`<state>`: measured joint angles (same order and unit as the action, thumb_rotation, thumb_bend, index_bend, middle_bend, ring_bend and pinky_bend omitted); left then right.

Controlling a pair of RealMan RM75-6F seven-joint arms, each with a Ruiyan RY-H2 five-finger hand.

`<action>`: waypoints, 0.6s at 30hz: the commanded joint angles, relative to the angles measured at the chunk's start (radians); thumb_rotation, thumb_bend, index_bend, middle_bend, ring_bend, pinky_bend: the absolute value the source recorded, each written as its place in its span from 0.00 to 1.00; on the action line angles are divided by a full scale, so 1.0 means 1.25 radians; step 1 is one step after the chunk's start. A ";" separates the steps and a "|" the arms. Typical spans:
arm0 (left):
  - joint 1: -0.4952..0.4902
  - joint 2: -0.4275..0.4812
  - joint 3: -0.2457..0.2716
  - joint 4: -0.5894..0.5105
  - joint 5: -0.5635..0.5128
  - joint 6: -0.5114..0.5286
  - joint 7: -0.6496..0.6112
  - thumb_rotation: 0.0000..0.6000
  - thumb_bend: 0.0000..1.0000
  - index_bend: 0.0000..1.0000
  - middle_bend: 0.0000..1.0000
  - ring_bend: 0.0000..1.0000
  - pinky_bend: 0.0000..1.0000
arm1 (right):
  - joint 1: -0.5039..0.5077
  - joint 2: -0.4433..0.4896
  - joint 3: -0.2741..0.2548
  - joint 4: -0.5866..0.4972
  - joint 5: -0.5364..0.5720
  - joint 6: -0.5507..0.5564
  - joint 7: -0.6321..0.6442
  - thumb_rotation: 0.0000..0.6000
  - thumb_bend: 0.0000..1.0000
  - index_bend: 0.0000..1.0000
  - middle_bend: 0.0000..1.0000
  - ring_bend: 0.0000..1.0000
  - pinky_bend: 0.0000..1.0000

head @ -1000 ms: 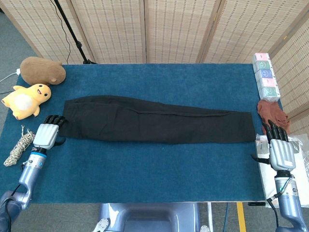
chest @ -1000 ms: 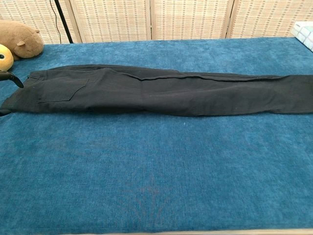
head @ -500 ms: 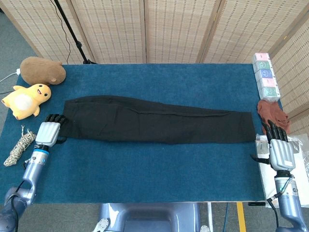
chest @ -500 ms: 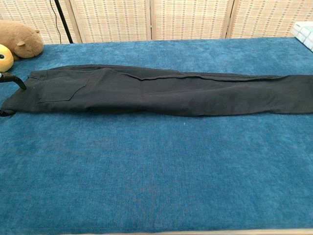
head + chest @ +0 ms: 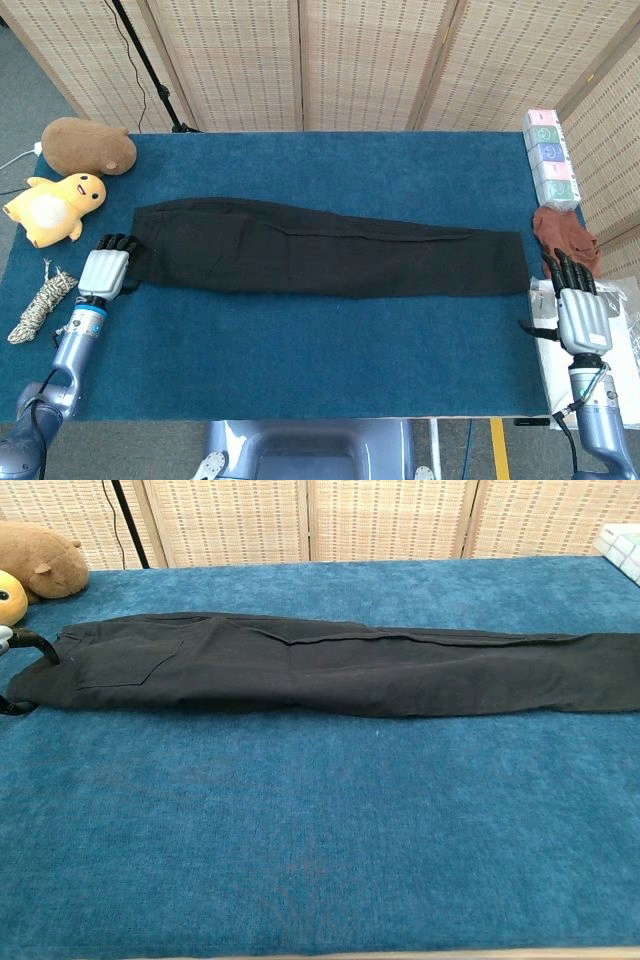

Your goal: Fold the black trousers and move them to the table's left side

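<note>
Across the worktop (image 5: 300, 350), a blue, short-piled cloth covers the whole surface, a soft, slightly grippy ground that should keep fabric from sliding while it is handled. The black trousers (image 5: 320, 262) lie full length along it, waistband toward the left end and leg cuffs toward the right. The legs are laid one over the other, so the garment reads as a single long, tapering strip. That layout suits a fold end to end, and no such fold has been made yet. The cloth is matte and thin, lying nearly flat with a few shallow creases; the chest view shows a stitched back pocket (image 5: 125, 663) near the waist.

At the waistband end sits the left hand (image 5: 104, 270), its pale casing up and dark fingers curled against the trouser edge. Whether it already pinches the cloth I cannot tell; the chest view shows only dark fingertips (image 5: 38, 645) at the hem. The right hand (image 5: 578, 305) hovers just beyond the cuffs, at the worktop's right edge, fingers straight and apart, holding nothing. It looks placed to take the leg end.

Smaller things ring the edges: a brown plush (image 5: 88, 146) and a yellow plush duck (image 5: 55, 206) at the left, a coil of rope (image 5: 40, 304) below them, stacked pastel boxes (image 5: 550, 155) and a reddish crumpled cloth (image 5: 565, 232) at the right.
</note>
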<state>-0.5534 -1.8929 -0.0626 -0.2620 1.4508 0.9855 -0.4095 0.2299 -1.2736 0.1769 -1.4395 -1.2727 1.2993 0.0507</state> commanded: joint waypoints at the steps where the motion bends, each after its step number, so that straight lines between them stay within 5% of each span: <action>1: -0.002 -0.001 -0.003 0.003 -0.002 -0.001 -0.001 1.00 0.66 0.32 0.24 0.15 0.14 | -0.001 0.001 0.000 -0.001 -0.001 0.001 0.000 1.00 0.00 0.00 0.00 0.00 0.00; 7: -0.003 0.003 -0.008 0.007 -0.006 0.005 -0.008 1.00 0.80 0.33 0.25 0.15 0.14 | -0.001 0.003 0.001 -0.003 -0.001 0.000 0.003 1.00 0.00 0.01 0.00 0.00 0.00; 14: -0.005 0.007 -0.007 0.008 -0.004 0.002 -0.004 1.00 0.81 0.34 0.26 0.17 0.16 | -0.001 0.003 0.000 -0.004 -0.003 -0.003 0.002 1.00 0.00 0.01 0.00 0.00 0.00; 18: -0.009 0.007 -0.007 0.007 -0.003 0.001 -0.010 1.00 0.79 0.38 0.30 0.24 0.25 | -0.002 0.005 0.001 -0.008 -0.003 -0.001 0.004 1.00 0.00 0.01 0.00 0.00 0.00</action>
<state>-0.5627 -1.8844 -0.0718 -0.2526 1.4462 0.9884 -0.4190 0.2276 -1.2681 0.1774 -1.4490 -1.2770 1.2973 0.0551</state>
